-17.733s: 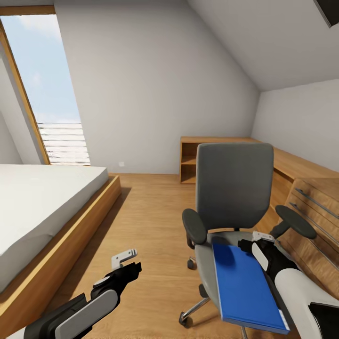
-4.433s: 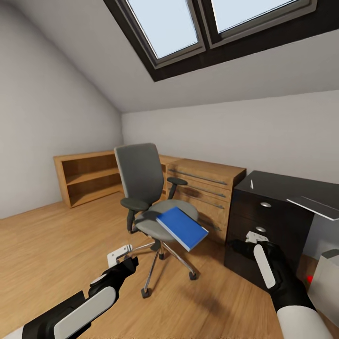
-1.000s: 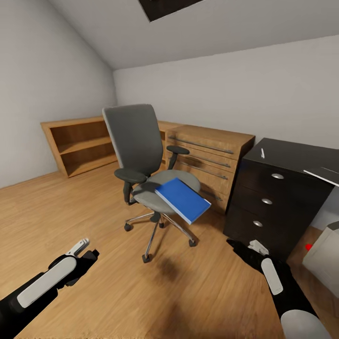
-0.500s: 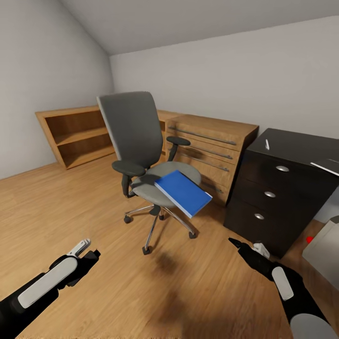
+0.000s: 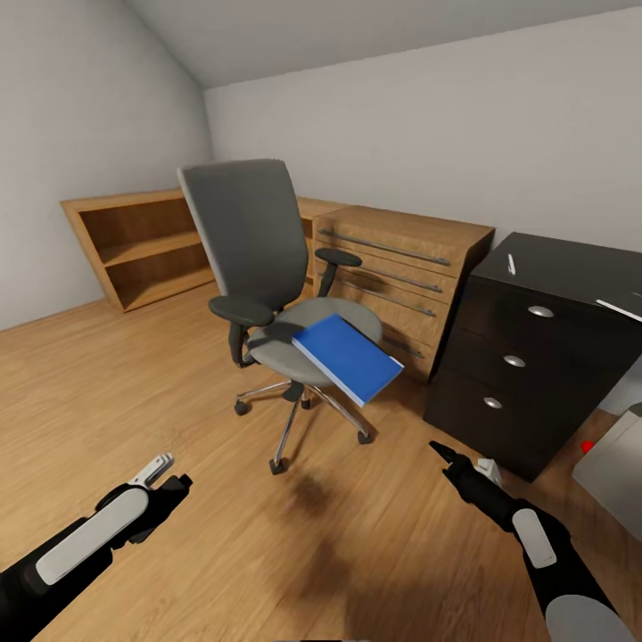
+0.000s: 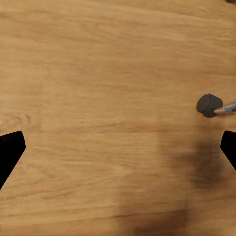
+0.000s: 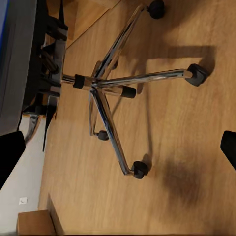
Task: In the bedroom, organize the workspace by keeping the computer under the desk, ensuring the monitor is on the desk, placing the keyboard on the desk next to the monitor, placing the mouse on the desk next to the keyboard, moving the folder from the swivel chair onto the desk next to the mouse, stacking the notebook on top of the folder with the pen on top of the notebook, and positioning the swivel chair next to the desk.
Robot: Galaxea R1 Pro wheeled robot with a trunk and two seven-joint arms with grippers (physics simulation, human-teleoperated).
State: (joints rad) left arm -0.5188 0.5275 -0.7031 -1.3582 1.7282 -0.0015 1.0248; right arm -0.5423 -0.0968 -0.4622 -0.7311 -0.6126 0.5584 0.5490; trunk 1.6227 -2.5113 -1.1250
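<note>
The swivel chair (image 5: 254, 241) stands mid-room on the wood floor, its grey back towards the left. The blue folder (image 5: 348, 358) lies on its seat, tilted and overhanging the front edge. To the right is the black desk (image 5: 571, 272) with silver-knobbed drawers, and the thin white pen (image 5: 511, 263) lies on its top. The pale computer (image 5: 615, 468), showing a red light, sits low at the right edge. My left gripper (image 5: 169, 474) (image 6: 118, 147) hangs open over bare floor. Also open, my right gripper (image 5: 464, 462) (image 7: 118, 147) points at the chair's chrome base (image 7: 105, 83).
A light wooden drawer unit (image 5: 401, 259) stands behind the chair against the wall, and an open wooden shelf (image 5: 134, 245) is at the far left. A chair castor (image 6: 209, 104) shows near my left gripper. Wood floor stretches between me and the chair.
The view has shifted a little, so the chair sits higher in the picture. My right gripper has stretched forward and low towards the chair base. The chair, folder and left gripper have not moved.
</note>
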